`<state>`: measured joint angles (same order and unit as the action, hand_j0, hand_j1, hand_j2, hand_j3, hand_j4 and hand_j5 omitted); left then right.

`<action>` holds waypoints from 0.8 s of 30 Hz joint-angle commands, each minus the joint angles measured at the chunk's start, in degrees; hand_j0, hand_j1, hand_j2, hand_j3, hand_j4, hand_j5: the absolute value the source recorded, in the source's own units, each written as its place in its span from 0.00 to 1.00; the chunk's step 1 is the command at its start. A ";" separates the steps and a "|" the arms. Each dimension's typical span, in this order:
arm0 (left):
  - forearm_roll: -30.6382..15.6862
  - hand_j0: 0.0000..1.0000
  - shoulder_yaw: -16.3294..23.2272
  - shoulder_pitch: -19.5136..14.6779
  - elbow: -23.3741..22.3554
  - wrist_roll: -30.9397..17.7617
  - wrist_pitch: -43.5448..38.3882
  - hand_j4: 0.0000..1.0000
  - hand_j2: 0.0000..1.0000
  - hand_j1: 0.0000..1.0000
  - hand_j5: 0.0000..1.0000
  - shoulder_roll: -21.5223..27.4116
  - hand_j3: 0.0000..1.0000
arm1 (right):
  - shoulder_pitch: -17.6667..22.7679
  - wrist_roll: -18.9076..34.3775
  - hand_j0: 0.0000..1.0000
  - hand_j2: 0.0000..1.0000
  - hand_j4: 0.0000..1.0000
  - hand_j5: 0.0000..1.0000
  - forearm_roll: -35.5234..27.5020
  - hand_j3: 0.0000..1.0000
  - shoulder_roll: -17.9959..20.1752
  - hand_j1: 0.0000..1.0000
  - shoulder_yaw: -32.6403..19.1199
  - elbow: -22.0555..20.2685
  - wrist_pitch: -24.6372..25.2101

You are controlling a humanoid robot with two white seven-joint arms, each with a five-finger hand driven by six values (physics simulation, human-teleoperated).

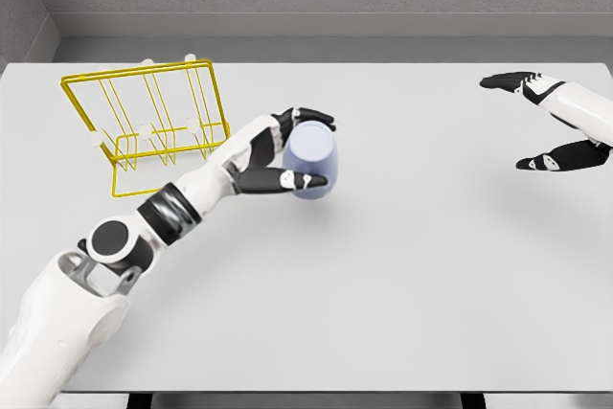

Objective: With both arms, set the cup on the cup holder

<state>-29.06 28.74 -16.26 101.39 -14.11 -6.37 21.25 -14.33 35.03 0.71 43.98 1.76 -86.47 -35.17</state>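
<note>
Worktop point(383, 313): pale grey surface filling most of the view, its near edge running along the bottom of the picture and its far edge meeting a grey wall.
Left arm: white with black joints, entering at the lower left corner and reaching diagonally up toward the middle of the worktop.
Left robot hand point(278, 155): closed around the cup, dark fingers point(311, 119) curled around the cup's far side and the thumb pressed along its near side.
Cup point(312, 163): pale lavender, plain and smooth, held upside down in the left robot hand's grip, a little left of the picture's centre; whether it touches the worktop cannot be told.
Cup holder point(153, 122): yellow wire rack with white-tipped pegs, standing on the worktop at the far left, just behind and to the left of the left robot hand, apart from the cup.
Right arm: white, entering from the right edge in the upper part of the picture, above the far right of the worktop.
Right robot hand point(551, 126): open and holding nothing, fingers and thumb spread wide apart, well away from the cup and the cup holder.
Wall: grey, textured, rising behind the worktop across the top of the picture.
</note>
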 commanded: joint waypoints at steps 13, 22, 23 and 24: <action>-5.40 0.67 -3.78 -0.70 1.71 0.04 1.45 0.67 0.67 0.67 0.67 7.58 0.67 | 0.00 -0.03 1.00 1.00 1.00 1.00 -0.45 1.00 0.06 1.00 0.00 -0.02 0.17; -8.65 0.68 -4.93 -0.97 1.79 0.04 3.99 0.68 0.68 0.68 0.68 10.30 0.68 | 0.00 -0.03 1.00 1.00 1.00 1.00 -0.45 1.00 -0.03 1.00 0.00 -0.02 0.17; -8.65 0.68 -4.93 -0.97 1.79 0.04 4.35 0.68 0.68 0.68 0.68 10.65 0.68 | 0.00 -0.03 1.00 1.00 1.00 1.00 -0.45 1.00 0.06 1.00 0.00 -0.02 0.17; -8.65 0.68 -5.01 -0.97 1.79 0.04 4.43 0.68 0.68 0.68 0.68 11.00 0.68 | 0.00 -0.03 1.00 1.00 1.00 1.00 -0.45 1.00 0.06 1.00 0.00 -0.02 0.17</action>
<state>-37.18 23.90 -17.23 103.15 -14.07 -2.55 31.60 -14.33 35.03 0.71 43.97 1.76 -86.46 -35.17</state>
